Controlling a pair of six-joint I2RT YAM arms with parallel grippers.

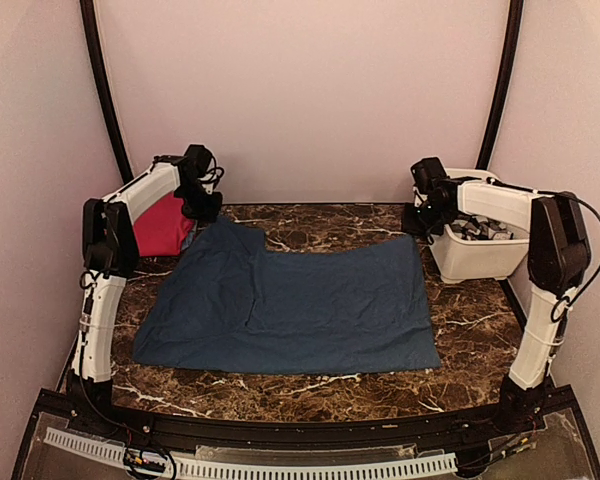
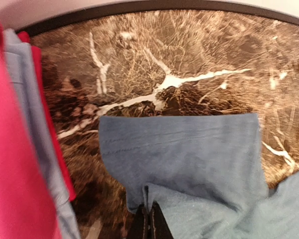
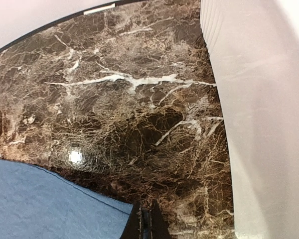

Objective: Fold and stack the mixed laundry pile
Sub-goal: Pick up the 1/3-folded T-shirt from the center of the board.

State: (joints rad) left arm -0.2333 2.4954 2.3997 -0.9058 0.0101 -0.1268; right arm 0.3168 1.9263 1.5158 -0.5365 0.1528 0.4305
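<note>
**Ana:** Over to the top camera: a dark navy-blue cloth garment [image 1: 290, 300] lies spread flat across the middle of the brown marble-patterned table [image 1: 310, 390]. Where are the arms?

**Ben:** One at each far corner. The left gripper [image 1: 205, 208] sits at the cloth's eleven o'clock corner and the right gripper [image 1: 416, 226] at its one o'clock corner.

**Ana:** What does the left wrist camera show of that grip?

**Ben:** The left gripper [image 2: 149, 226] is clenched, both fingers pressed together at six o'clock in the view, with a bunch of the navy cloth [image 2: 184, 154] pinched between them. The corner folds over in front of the fingers.

**Ana:** And the right one?

**Ben:** The right gripper [image 3: 144, 224] is clamped tight as well. The garment's edge [image 3: 45, 204] runs in from eight o'clock straight into the fingertips, so it appears to be nipping that corner.

**Ana:** Where is the rest of the laundry?

**Ben:** A large magenta-pink garment [image 1: 160, 225] sits at ten o'clock on the table, under the left arm. In the wrist view it fills the nine o'clock side [image 2: 10, 159], with a light blue shirt [image 2: 32, 129] layered in its folds.

**Ana:** And on the right?

**Ben:** A white rectangular plastic tub [image 1: 480, 262] stands at two o'clock, just beside the right gripper. Grey-and-white patterned cloth [image 1: 480, 230] lies inside it, and its wall [image 3: 264, 124] fills the wrist view's three o'clock side.
</note>
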